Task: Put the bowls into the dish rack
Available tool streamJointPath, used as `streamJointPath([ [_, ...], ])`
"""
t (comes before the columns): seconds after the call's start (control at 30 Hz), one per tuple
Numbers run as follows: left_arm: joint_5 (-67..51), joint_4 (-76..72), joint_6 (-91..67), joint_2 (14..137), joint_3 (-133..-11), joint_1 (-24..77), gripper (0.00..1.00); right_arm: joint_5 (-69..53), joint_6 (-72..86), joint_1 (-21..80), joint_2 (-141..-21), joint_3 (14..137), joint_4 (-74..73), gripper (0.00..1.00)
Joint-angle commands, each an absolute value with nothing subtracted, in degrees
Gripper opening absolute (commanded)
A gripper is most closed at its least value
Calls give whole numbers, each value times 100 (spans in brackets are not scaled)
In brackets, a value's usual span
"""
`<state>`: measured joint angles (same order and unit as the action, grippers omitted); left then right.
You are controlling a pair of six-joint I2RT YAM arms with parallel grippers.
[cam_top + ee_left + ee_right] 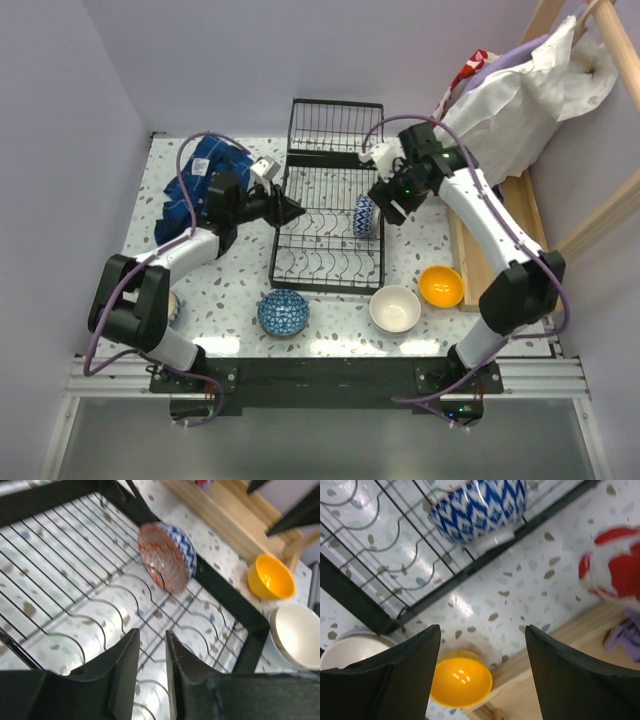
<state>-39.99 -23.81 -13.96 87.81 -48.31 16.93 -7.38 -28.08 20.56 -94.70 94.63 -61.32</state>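
Speckled terrazzo tabletop (230,290), with lavender walls around it. I record the dish rack (325,240) at mid-table: black wire, with its upright end panel at the far end.

The rack's only load is one blue-and-white bowl (167,555). It stands on its rim among the curved tines, close to the right side rail. Its reddish patterned inside faces left and its foot ring faces right.

Three bowls sit mouth-up on the table in front of the rack, each with a bare interior:
- A dark blue patterned bowl (283,312) sits off the rack's near left corner.
- A white bowl (395,308) sits off the near right corner.
- An orange bowl (441,286) sits just beside the white one, next to the wooden tray (522,215).

The left gripper (152,640) is over the left part of the rack. Its fingers are drawn close, with a narrow slit between them and nothing in it. The right gripper (480,630) hangs just right of the racked bowl, its fingers spread wide and clear of the bowl, grasping nothing.

A crumpled blue cloth (205,175) lies at the far left. A white sheet (520,100) is draped at the far right.
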Motion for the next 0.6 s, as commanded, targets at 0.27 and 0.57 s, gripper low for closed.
streamJointPath([
  [0.27,-5018,-1037,-237,8525,-4535,1143,20,614,-2944,2628,-11162,11021,-6153,33],
  [0.57,-4931,-862,-141,8622,-4790,1107,20,1213,-2971,2628,-11364,10661,-5599,33],
])
